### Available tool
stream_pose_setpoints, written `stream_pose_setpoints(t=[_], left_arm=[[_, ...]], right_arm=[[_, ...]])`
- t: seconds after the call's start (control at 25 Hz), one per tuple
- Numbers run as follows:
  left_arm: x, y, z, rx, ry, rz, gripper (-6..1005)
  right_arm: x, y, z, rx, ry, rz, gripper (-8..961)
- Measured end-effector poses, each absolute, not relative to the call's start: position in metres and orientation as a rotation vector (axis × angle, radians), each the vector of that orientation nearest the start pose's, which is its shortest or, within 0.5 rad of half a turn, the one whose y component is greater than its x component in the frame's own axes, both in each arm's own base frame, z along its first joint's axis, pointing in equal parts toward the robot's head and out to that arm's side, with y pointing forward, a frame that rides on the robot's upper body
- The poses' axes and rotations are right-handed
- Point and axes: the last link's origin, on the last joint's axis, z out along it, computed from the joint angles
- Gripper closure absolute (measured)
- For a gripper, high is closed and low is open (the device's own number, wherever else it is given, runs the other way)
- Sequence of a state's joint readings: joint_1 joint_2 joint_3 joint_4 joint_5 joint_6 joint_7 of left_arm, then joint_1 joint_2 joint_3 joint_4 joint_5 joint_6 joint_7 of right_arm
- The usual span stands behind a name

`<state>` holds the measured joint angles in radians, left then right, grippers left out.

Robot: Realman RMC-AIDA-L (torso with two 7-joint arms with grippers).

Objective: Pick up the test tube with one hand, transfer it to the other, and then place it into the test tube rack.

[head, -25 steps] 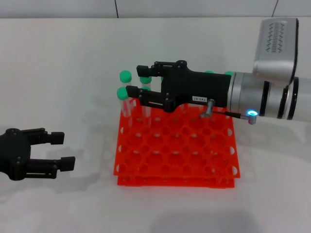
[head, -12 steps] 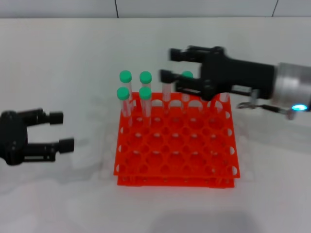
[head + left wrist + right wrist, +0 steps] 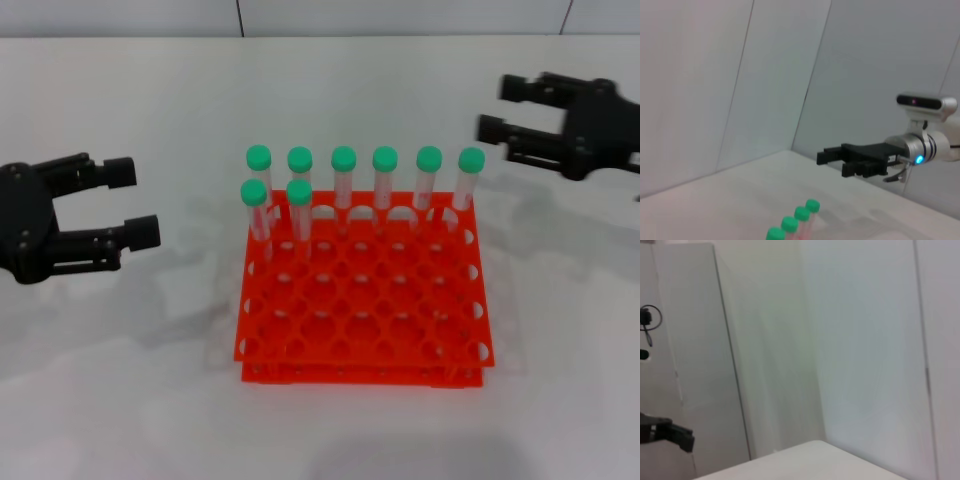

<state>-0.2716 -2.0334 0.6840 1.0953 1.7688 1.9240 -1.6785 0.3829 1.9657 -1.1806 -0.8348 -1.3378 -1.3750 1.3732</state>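
Pulled back from over the rack, the right claw (image 3: 492, 108) now hangs toward the worktop's far right corner, its two fingers spread with nothing between them; a second ago it reached across the rack's back rows. Its move uncovers a full back row of six green-capped tubes. The left claw (image 3: 125, 203) has lifted slightly and sits near the left edge of the white worktop (image 3: 120, 400), its fingers also spread and empty.

The test tube (image 3: 299, 215) stands upright in the test tube rack (image 3: 362, 310), in the second row from the back, just beside another capped tube (image 3: 256, 218) at the left end of that row. The orange-red rack rests around the middle of the worktop, its front rows of holes unfilled. The left wrist view shows the right claw (image 3: 832, 163) hanging spread above the worktop, with green caps (image 3: 800, 220) below it.
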Motion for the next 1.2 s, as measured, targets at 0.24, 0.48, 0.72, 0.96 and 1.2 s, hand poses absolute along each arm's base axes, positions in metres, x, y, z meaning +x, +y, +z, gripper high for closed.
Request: stream_pose_setpoints(t=[0.24,0.48,0.72,0.96,1.2], left_arm=[[-0.258,0.267,0.096,-2.682,-0.652,-0.920,132],[-0.257,0.267,0.094,-2.672,-0.679,-0.947,132],[-0.258,0.268,0.095,-2.672,-0.689,-0.946,129],[-0.259,0.267,0.096,-2.675,-0.692,-0.934,130],[-0.260,0.267,0.096,-2.675,-0.687,-0.930,130]], right_arm=[[0.245,0.338,0.064,-2.561,0.416,0.883,296],[0.250,0.331,0.063,-2.640,0.413,0.800,265],[0.249,0.329,0.057,-2.666,0.423,0.786,135],[0.235,0.328,0.044,-2.706,0.381,0.794,115],[0.226,0.329,0.035,-2.724,0.362,0.815,118]])
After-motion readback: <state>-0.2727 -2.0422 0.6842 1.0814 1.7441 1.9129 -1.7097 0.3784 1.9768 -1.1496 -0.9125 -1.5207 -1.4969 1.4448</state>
